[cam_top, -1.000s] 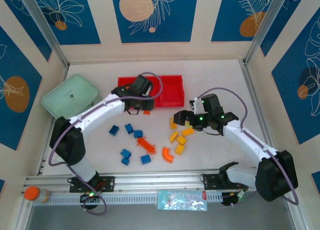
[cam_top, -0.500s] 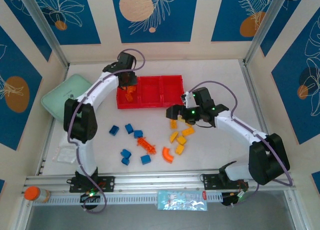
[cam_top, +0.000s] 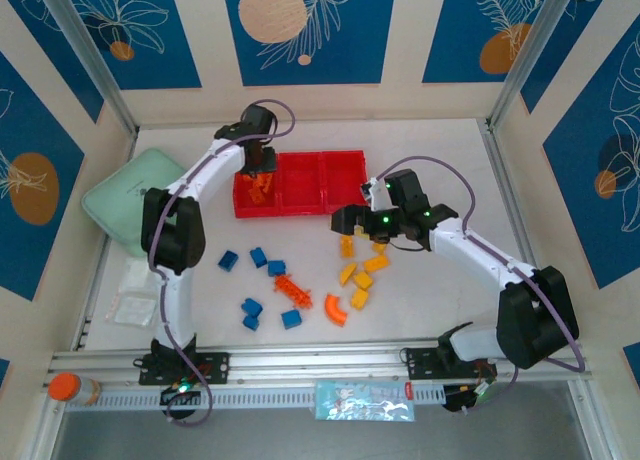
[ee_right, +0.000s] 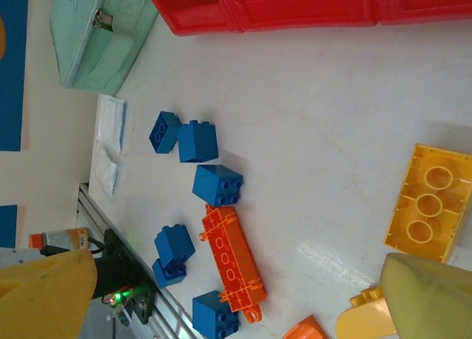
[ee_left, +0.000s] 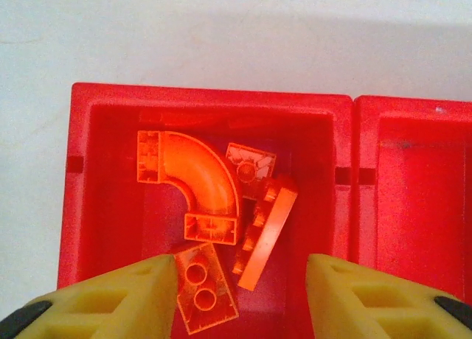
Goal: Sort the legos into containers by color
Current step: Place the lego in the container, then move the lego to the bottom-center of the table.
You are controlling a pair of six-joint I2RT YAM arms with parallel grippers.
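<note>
Above the red tray, the left gripper is hanging partly open, empty, over orange bricks; the right gripper is gaping empty above yellow bricks.

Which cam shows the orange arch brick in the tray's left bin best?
Left wrist: it looks straight down on the orange arch brick, whole curve sharp. Top external: it is a small orange blur below the left gripper. Right wrist: the tray, outer wall.

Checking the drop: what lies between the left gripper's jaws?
In the left wrist view: a small orange studded plastic brick and a flat orange piece, in the red tray.
</note>
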